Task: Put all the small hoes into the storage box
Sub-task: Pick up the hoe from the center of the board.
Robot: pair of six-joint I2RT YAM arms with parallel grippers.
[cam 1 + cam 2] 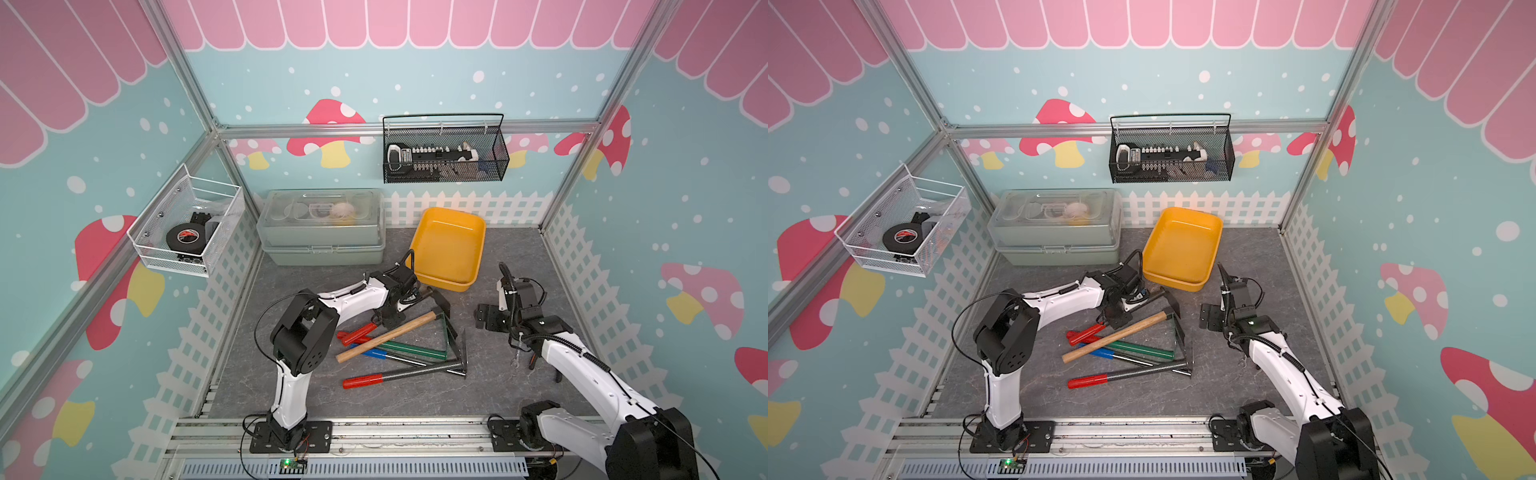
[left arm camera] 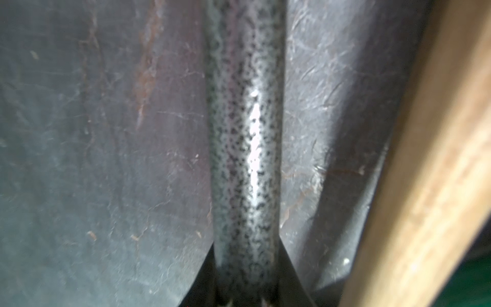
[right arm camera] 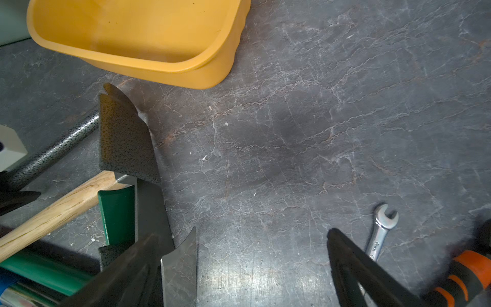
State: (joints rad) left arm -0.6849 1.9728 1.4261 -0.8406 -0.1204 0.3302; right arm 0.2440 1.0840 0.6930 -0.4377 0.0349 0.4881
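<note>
Tabletop: hoe diag, head twd storage box, in L jaws; R jaws open

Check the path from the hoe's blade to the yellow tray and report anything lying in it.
Nothing visible: only bare grey tabletop lies between the small hoe's dark speckled metal blade and the shallow yellow plastic tray.

Both top views are looking steeply down from high in front, sharing the whole desk. The left wrist camera is peering at the hoe up close; the right one is facing box and desk.
</note>
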